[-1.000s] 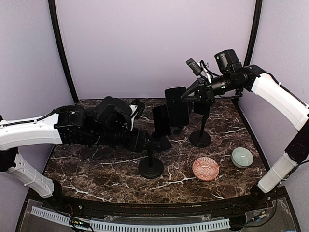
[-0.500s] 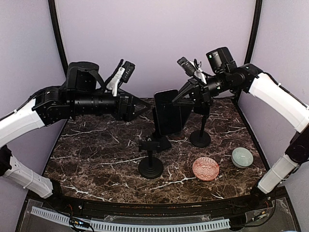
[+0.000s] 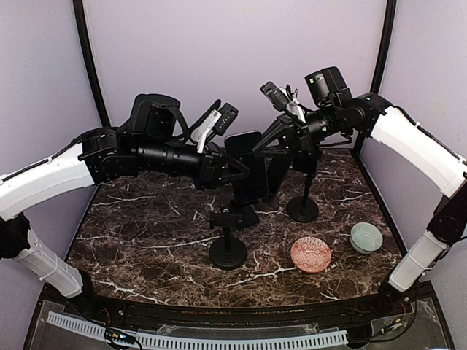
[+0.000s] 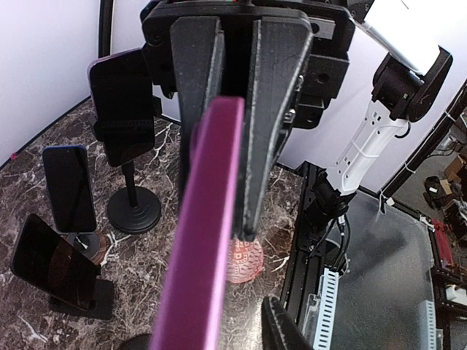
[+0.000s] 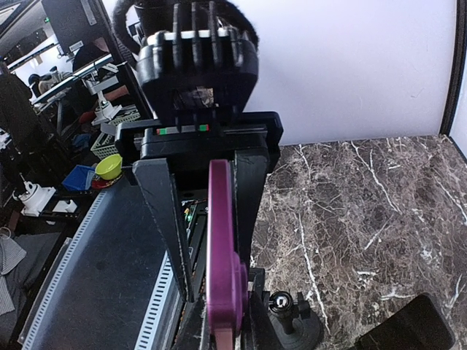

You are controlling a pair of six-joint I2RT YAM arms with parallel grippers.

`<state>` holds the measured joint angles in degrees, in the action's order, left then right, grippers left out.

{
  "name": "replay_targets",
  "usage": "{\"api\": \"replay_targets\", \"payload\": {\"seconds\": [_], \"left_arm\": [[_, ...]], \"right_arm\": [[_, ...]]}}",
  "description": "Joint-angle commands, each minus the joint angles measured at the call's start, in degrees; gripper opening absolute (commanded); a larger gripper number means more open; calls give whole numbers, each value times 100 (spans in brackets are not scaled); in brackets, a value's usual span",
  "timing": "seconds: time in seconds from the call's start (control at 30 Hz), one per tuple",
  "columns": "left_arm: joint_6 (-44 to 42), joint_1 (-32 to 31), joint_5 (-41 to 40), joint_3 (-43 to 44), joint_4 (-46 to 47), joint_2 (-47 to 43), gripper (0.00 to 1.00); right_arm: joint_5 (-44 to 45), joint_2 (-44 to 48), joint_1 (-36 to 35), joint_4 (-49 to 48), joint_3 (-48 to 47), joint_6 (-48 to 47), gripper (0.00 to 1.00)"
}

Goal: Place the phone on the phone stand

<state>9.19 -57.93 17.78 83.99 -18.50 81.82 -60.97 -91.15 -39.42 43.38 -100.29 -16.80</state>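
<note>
There are four phones (image 4: pixel 69 188) and four stands (image 3: pixel 228 251), three of them carrying a phone. One pink dish (image 3: pixel 311 254) and one green bowl (image 3: pixel 365 237) sit on the desk (image 3: pixel 146 240). Two arms (image 3: pixel 44 193).

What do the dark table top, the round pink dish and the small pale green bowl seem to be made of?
Dark table top: marble or marble-look laminate, polished; white veins.
Round pink patterned dish: probably ceramic, fine printed pattern.
Small pale green bowl: probably glazed ceramic, smooth sheen.
</note>
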Motion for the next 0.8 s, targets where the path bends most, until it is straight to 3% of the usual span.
{"api": "replay_targets", "payload": {"seconds": [0.0, 0.17, 0.27, 0.37, 0.4, 0.53, 0.77], "left_arm": [[-87, 1, 333, 151, 292, -76, 23], [-47, 19, 420, 134, 361, -54, 12], [6, 28, 404, 73, 456, -35, 0], [23, 55, 306, 27, 486, -43, 0], [47, 87, 312, 34, 465, -48, 0], [-43, 177, 203, 134, 184, -193, 0], [-185, 492, -524, 105, -519, -768, 0]], "right_arm": [[-111, 28, -65, -263, -194, 2, 0], [-92, 28, -74, -244, -162, -35, 0], [-69, 28, -75, -216, -134, -84, 0], [-20, 30, -67, -154, -137, -88, 1], [-7, 28, -66, -112, -152, -105, 6], [243, 168, -19, 33, -96, -186, 42], [906, 723, 31, -374, 1077, 85, 54]]}}
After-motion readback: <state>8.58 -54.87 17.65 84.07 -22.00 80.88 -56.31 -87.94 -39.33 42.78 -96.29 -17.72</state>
